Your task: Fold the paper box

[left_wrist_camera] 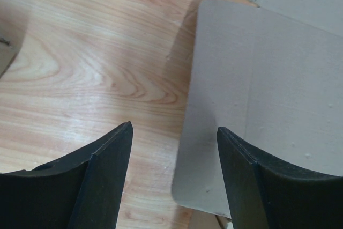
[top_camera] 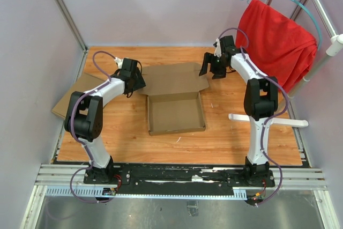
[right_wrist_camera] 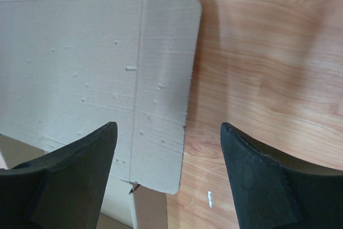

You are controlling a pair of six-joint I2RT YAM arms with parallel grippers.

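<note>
Two claws stand wide open and hold nothing. The left claw (top_camera: pixel 138 84) hangs at the left edge of the paper box (top_camera: pixel 176 112). The right claw (top_camera: pixel 211 67) hangs over the far right corner of its lid (top_camera: pixel 172 79). The box lies in the middle of the wooden table (top_camera: pixel 236 143), with its shallow walled half nearer the arms and the lid flat on the far side.

From the left wrist, the left flap (left_wrist_camera: pixel 257 89), rounded at its corner, runs under one finger (left_wrist_camera: pixel 268 186). From the right wrist, the right flap (right_wrist_camera: pixel 161 79) lies beneath the gap. Neither claw seems to touch cardboard, though the views are too close to be sure. A second cardboard piece (top_camera: pixel 69 97) lies at the table's left edge, and a red cloth (top_camera: pixel 276 41) hangs at the right.
</note>
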